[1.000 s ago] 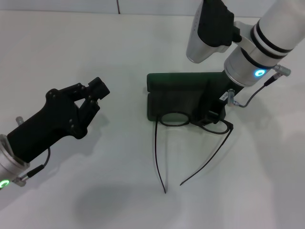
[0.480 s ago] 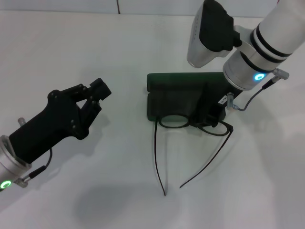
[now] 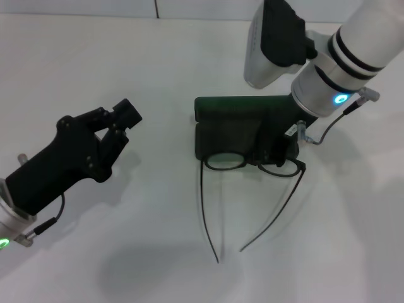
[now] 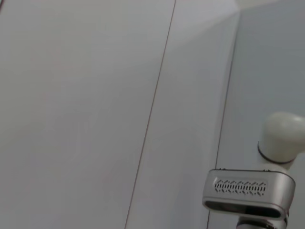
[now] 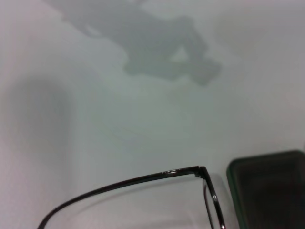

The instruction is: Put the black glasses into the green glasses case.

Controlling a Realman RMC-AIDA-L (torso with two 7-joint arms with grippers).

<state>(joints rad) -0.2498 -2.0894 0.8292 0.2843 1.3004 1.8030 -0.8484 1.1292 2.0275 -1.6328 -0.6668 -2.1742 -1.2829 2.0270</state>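
Note:
The green glasses case lies open right of the table's middle, its lid toward the back. The black glasses sit at the case's front edge, lenses overlapping the rim, both temple arms unfolded and trailing toward me over the table. My right gripper reaches down over the case and is shut on the glasses near the right lens. The right wrist view shows a temple arm and lens rim beside a corner of the case. My left gripper hovers shut and empty at the left, away from both.
The white table bears only the case and glasses. The left wrist view shows the white surface with a thin seam and part of the right arm.
My right gripper has closed on the glasses; the temple tips are about where they were. My left gripper has stayed about where it was.

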